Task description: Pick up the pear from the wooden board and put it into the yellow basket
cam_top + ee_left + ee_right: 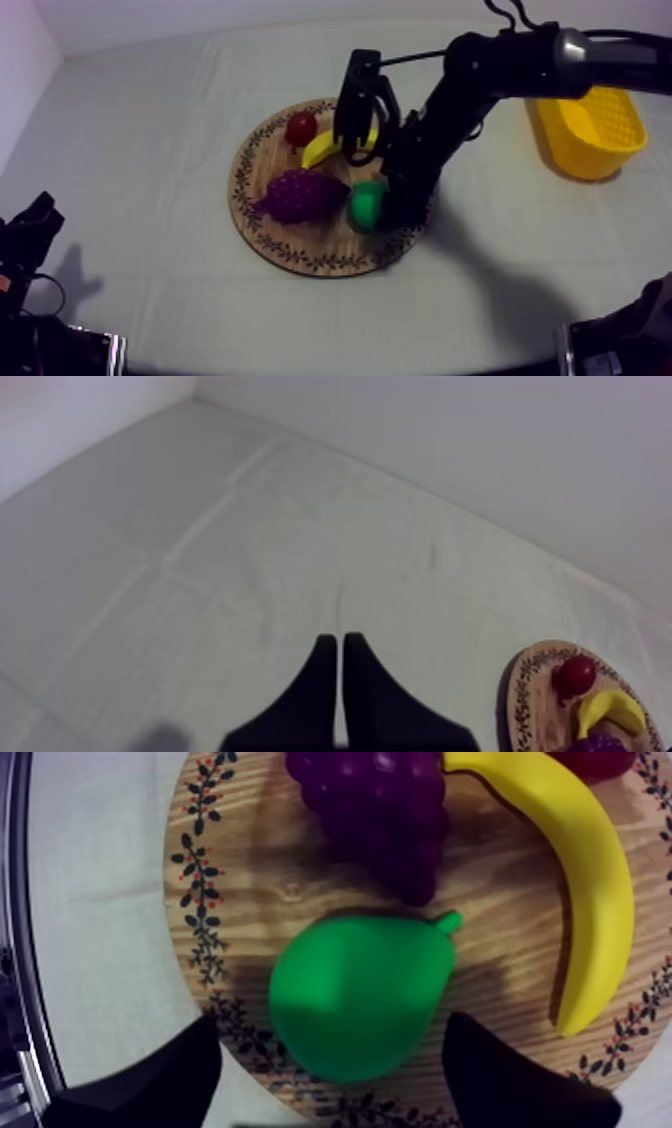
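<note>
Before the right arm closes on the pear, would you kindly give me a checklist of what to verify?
1. Right pincer open, one finger each side of the pear: ok.
2. Pear lying on the wooden board: ok.
3. Pear's stem clear of the grapes: cannot tell, they lie very close.
4. Banana apart from the pear: ok.
5. Yellow basket upright at the table's right side: ok.
6. Left pincer shut, away from the board: ok.

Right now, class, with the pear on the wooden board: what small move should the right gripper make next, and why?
Probably ease the right gripper slightly down around the pear. Its fingers are open, one at each side of the pear's wide end, seemingly not touching it, and the pear lies on the wooden board.
</note>
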You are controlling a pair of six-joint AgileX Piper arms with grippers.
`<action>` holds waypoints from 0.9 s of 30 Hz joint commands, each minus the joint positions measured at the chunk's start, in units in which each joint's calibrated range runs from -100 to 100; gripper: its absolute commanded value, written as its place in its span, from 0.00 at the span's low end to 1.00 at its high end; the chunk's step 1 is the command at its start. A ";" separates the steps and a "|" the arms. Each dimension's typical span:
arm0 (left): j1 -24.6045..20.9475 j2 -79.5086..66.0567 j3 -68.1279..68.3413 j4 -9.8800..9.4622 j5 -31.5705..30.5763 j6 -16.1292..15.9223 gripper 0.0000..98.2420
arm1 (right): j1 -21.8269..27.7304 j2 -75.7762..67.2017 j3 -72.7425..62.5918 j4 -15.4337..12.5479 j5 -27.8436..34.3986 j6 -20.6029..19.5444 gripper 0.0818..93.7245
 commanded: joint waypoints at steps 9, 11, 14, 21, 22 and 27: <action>0.00 0.02 0.03 0.01 0.02 -0.01 0.00 | -0.73 4.97 -2.68 1.86 -0.19 -2.19 0.67; 0.00 0.02 0.03 0.01 0.02 -0.01 0.00 | -0.91 5.94 -3.20 2.19 -0.07 -2.54 0.67; 0.00 0.02 0.03 0.01 0.02 -0.01 0.00 | -1.10 7.01 -4.09 2.53 0.31 -2.99 0.67; 0.00 0.02 0.03 0.01 0.02 -0.01 0.00 | -1.57 8.85 -6.41 3.34 1.87 -3.85 0.65; 0.00 0.02 0.03 0.01 0.02 -0.01 0.00 | -1.62 9.09 -6.69 3.44 2.12 -3.92 0.65; 0.00 0.02 0.03 0.01 0.02 -0.01 0.00 | -1.80 9.81 -7.56 3.69 3.02 -4.06 0.56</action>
